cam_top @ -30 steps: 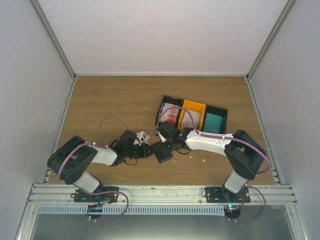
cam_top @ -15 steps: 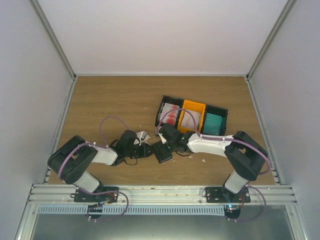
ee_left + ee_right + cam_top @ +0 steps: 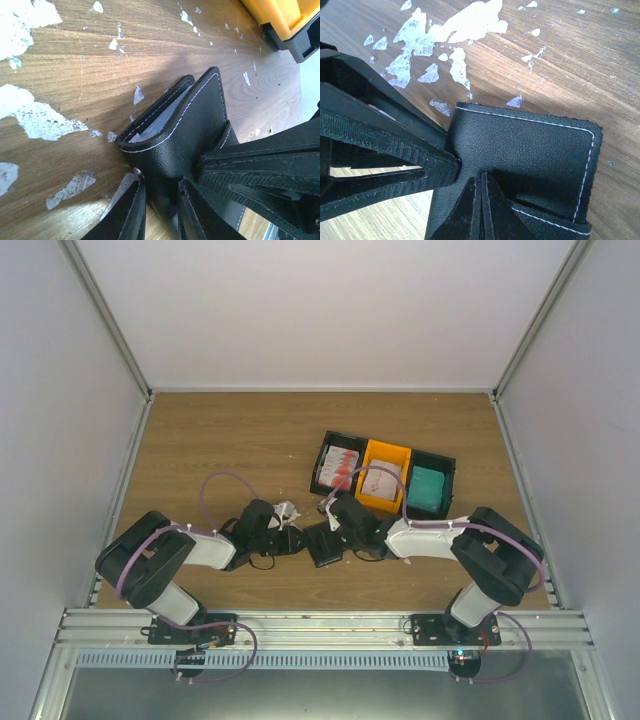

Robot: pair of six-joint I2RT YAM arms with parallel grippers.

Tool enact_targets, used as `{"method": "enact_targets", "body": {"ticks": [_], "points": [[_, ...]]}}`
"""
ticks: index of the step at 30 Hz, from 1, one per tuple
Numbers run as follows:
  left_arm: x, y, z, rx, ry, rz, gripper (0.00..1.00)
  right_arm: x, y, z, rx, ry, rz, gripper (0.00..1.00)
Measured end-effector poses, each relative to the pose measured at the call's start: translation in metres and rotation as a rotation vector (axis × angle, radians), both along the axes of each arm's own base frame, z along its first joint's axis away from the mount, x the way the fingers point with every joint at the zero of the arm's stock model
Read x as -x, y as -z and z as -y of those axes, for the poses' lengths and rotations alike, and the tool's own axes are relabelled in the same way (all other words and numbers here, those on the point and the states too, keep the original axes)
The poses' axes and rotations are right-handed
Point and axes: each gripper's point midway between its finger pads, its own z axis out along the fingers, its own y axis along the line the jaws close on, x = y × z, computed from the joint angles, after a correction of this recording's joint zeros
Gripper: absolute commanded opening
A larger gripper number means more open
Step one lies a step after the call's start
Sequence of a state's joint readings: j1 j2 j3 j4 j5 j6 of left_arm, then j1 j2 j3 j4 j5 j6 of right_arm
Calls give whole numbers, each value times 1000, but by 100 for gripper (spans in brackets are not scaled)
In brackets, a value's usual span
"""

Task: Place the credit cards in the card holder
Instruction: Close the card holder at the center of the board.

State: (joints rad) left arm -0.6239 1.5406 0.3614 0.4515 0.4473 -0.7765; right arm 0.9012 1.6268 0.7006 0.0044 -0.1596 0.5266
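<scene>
The black card holder (image 3: 322, 543) lies folded on the wood between my two grippers. My left gripper (image 3: 160, 187) is shut on its near fold, one finger on each side, and a whitish card edge (image 3: 152, 122) peeks out of the open end. My right gripper (image 3: 482, 179) is shut, its joined tips pressed against the card holder's (image 3: 530, 150) outer face beside the left fingers (image 3: 385, 145). More credit cards sit in trays: red-and-white (image 3: 340, 467), whitish (image 3: 384, 477) and teal (image 3: 430, 486).
The row of three trays, black (image 3: 322, 455), orange (image 3: 388, 452) and black (image 3: 447, 468), stands just behind the right arm. White scraps (image 3: 465, 20) are scattered over the wood around the card holder (image 3: 190, 125). The side walls close in the table.
The right forearm has swung toward the near edge, uncovering the trays more. The left arm and the card holder have stayed where they were.
</scene>
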Motion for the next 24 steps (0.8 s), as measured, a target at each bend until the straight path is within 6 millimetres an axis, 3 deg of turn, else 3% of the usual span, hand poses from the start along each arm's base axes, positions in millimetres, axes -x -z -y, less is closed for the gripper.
{"method": "enact_targets", "body": {"ticks": [12, 18, 24], "points": [[-3, 0, 3, -4, 5, -8, 20, -3, -5, 6, -130, 85, -7, 1], [-7, -1, 5, -5, 3, -6, 20, -2, -11, 12, -152, 71, -59, 22], [-7, -1, 6, -7, 5, -4, 20, 4, -22, 6, -148, 11, -96, 28]]}}
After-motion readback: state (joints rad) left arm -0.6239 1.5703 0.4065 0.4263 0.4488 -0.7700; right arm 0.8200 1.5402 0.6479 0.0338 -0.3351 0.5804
